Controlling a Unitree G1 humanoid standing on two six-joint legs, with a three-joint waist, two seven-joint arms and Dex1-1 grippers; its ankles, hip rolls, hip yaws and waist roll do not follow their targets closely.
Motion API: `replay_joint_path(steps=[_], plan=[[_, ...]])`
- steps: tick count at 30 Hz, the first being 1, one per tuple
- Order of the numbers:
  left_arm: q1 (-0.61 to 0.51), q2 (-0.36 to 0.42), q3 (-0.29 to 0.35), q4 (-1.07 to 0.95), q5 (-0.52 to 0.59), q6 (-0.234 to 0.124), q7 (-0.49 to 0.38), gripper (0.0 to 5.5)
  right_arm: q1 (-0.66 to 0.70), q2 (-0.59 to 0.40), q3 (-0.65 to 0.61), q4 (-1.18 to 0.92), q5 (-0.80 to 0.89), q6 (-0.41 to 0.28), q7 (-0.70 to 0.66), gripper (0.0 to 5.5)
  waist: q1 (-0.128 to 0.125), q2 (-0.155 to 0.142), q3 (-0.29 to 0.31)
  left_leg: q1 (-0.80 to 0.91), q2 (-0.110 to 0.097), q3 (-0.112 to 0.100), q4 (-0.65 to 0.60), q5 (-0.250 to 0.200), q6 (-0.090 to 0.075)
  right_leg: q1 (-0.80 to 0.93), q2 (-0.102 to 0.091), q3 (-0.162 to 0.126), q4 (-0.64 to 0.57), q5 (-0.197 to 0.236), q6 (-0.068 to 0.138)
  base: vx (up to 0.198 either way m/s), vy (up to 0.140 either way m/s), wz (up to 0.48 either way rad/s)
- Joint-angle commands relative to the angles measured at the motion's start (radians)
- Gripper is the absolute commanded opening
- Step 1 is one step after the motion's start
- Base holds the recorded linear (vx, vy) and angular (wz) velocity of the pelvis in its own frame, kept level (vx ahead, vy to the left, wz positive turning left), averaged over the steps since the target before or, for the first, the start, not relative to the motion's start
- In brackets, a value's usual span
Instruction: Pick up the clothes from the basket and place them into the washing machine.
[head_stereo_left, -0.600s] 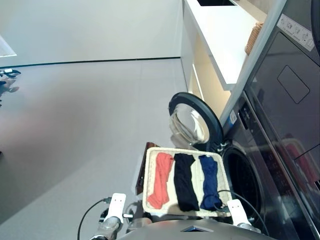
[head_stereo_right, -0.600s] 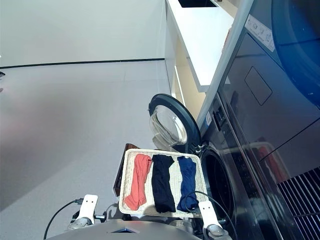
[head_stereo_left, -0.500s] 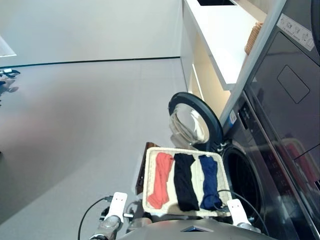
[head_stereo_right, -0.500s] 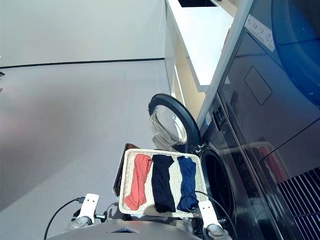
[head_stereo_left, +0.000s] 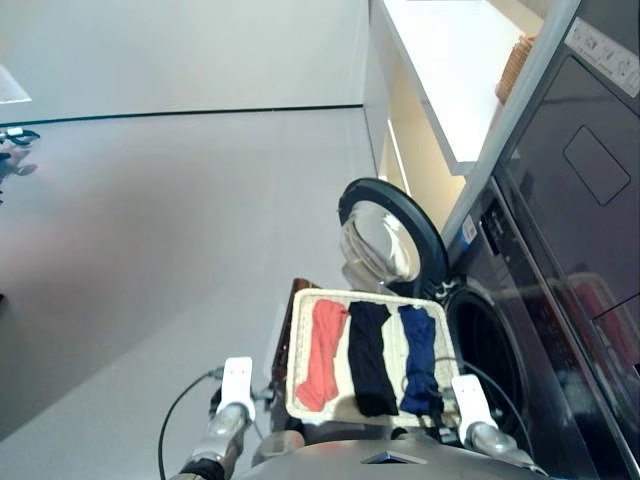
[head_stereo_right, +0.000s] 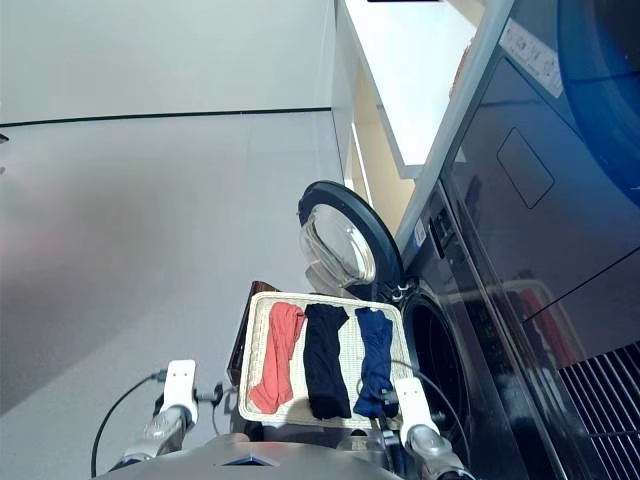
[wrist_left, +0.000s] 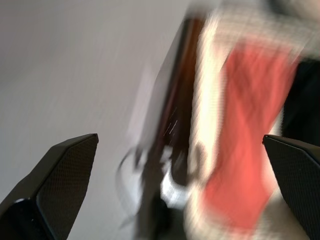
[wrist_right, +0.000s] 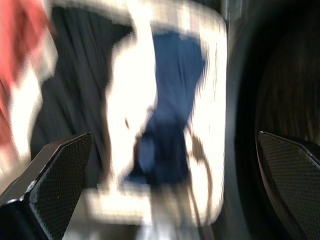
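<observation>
Noted a slight downward tilt of the head camera against 0.6 s earlier; whole scene shifted, both forearms now further into view. Took this for camera motion plus the start of a reach; no garment displaced.

Found all three clothes untouched, side by side in the shallow cream-white woven wicker basket (head_stereo_left: 296, 375): coral-red soft garment (head_stereo_left: 322, 351) at left, black soft garment (head_stereo_left: 370, 355) in the middle, navy blue soft garment (head_stereo_left: 418, 357) at right. Basket stood just beside the dark grey glossy front-loading washing machine (head_stereo_left: 545, 330), round black-rimmed glass porthole door (head_stereo_left: 388, 237) swung open. Judged task at its very start, nothing loaded.

Left gripper (wrist_left: 180, 200) spread wide, empty, apart from the cloth. Right gripper (wrist_right: 170, 190) likewise spread wide and empty.

Wrist views alone showed finger spacing and aim: left toward the coral-red piece, right toward the navy piece. Eye views alone gave layout and the small brown wicker basket (head_stereo_left: 514, 67) on the white tabletop (head_stereo_left: 440, 70).
</observation>
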Motion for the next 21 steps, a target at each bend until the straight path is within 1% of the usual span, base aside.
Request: replay_joint_path(steps=[1,2,5,8,10,12,13,15,16,17,18,19,20,21], plan=[[-0.157,0.01,-0.055,-0.071,-0.071,-0.068,0.038,5.5,-0.157,-0.018,-0.017,-0.156,0.046,-0.088,-0.054,5.5,0.021,-0.004,0.12,0.051,0.004,0.059,0.034,-0.087,-0.005,-0.084,-0.045,-0.002,0.106,-0.029,0.024,-0.114,-0.01,0.015],[-0.169,0.016,-0.068,-0.102,-0.078,-0.069,0.046,5.5,-0.171,-0.022,-0.012,-0.194,0.042,-0.096,-0.064,5.5,0.022,-0.008,0.13,0.035,0.006,0.058,0.054,-0.093,-0.003,-0.099,-0.045,0.004,0.124,-0.033,0.022,-0.125,-0.016,-0.002],[-0.233,0.041,-0.111,-0.217,-0.046,-0.084,0.092,5.5,-0.225,-0.031,0.002,-0.361,0.052,-0.121,-0.087,5.5,0.025,-0.024,0.183,-0.052,0.014,0.041,0.154,-0.108,-0.003,-0.166,-0.044,0.019,0.183,-0.044,0.015,-0.145,-0.03,0.014],[-0.279,0.043,-0.132,-0.238,-0.033,-0.088,0.116,5.5,-0.258,-0.036,0.014,-0.479,0.041,-0.133,-0.102,5.5,0.029,-0.036,0.21,-0.122,0.017,0.027,0.211,-0.117,-0.006,-0.223,-0.043,0.022,0.223,-0.052,0.013,-0.103,-0.029,0.049],[-0.313,0.041,-0.152,-0.252,-0.018,-0.092,0.147,5.5,-0.29,-0.035,0.03,-0.542,0.031,-0.14,-0.123,5.5,0.028,-0.041,0.237,-0.161,0.018,0.023,0.237,-0.121,-0.008,-0.27,-0.042,0.028,0.262,-0.057,0.012,-0.094,0.009,0.033],[-0.34,0.037,-0.162,-0.263,-0.009,-0.097,0.175,5.5,-0.317,-0.025,0.04,-0.588,0.024,-0.146,-0.147,5.5,0.026,-0.042,0.256,-0.198,0.018,0.021,0.26,-0.123,-0.01,-0.322,-0.042,0.036,0.311,-0.064,0.014,-0.039,0.011,-0.001],[-0.34,0.037,-0.162,-0.263,-0.009,-0.097,0.175,5.5,-0.317,-0.025,0.04,-0.588,0.024,-0.146,-0.147,5.5,0.026,-0.042,0.255,-0.199,0.018,0.021,0.26,-0.124,-0.01,-0.323,-0.042,0.036,0.312,-0.064,0.014,-0.054,0.013,-0.003],[-0.378,0.035,-0.178,-0.276,0.013,-0.099,0.203,5.5,-0.354,-0.019,0.062,-0.641,-0.001,-0.151,-0.167,5.5,0.022,-0.047,0.281,-0.251,0.023,0.019,0.293,-0.13,-0.013,-0.379,-0.044,0.047,0.356,-0.07,0.017,-0.113,0.001,0.019],[-0.414,0.03,-0.19,-0.274,0.036,-0.099,0.226,5.5,-0.393,-0.013,0.085,-0.672,-0.024,-0.152,-0.181,5.5,0.018,-0.051,0.308,-0.293,0.024,0.016,0.322,-0.135,-0.015,-0.422,-0.045,0.057,0.383,-0.07,0.017,-0.097,-0.004,0.046],[-0.415,0.03,-0.19,-0.273,0.036,-0.099,0.226,5.5,-0.394,-0.013,0.085,-0.672,-0.024,-0.152,-0.182,5.5,0.018,-0.051,0.306,-0.299,0.024,0.015,0.326,-0.136,-0.015,-0.427,-0.045,0.057,0.386,-0.071,0.017,-0.098,0.002,0.064],[-0.435,0.022,-0.196,-0.265,0.045,-0.103,0.243,5.5,-0.419,-0.006,0.102,-0.681,-0.036,-0.155,-0.19,5.5,0.016,-0.052,0.319,-0.321,0.023,0.012,0.34,-0.139,-0.014,-0.452,-0.044,0.066,0.402,-0.073,0.017,-0.117,-0.015,0.033],[-0.472,0.026,-0.213,-0.276,0.069,-0.107,0.264,5.5,-0.466,0.001,0.126,-0.72,-0.057,-0.16,-0.208,5.5,0.013,-0.057,0.347,-0.368,0.023,0.007,0.368,-0.142,-0.014,-0.504,-0.04,0.076,0.433,-0.075,0.016,-0.151,-0.024,-0.003],[-0.488,0.032,-0.221,-0.288,0.092,-0.107,0.271,5.5,-0.486,0.002,0.13,-0.735,-0.064,-0.164,-0.211,5.5,0.011,-0.058,0.359,-0.398,0.025,0.004,0.388,-0.143,-0.014,-0.534,-0.037,0.079,0.452,-0.078,0.014,-0.117,-0.03,0.002],[-0.489,0.032,-0.221,-0.289,0.092,-0.107,0.272,5.5,-0.487,0.002,0.13,-0.735,-0.064,-0.164,-0.211,5.5,0.011,-0.058,0.356,-0.405,0.025,0.004,0.392,-0.145,-0.015,-0.541,-0.038,0.08,0.455,-0.079,0.014,-0.088,-0.005,0.036]])
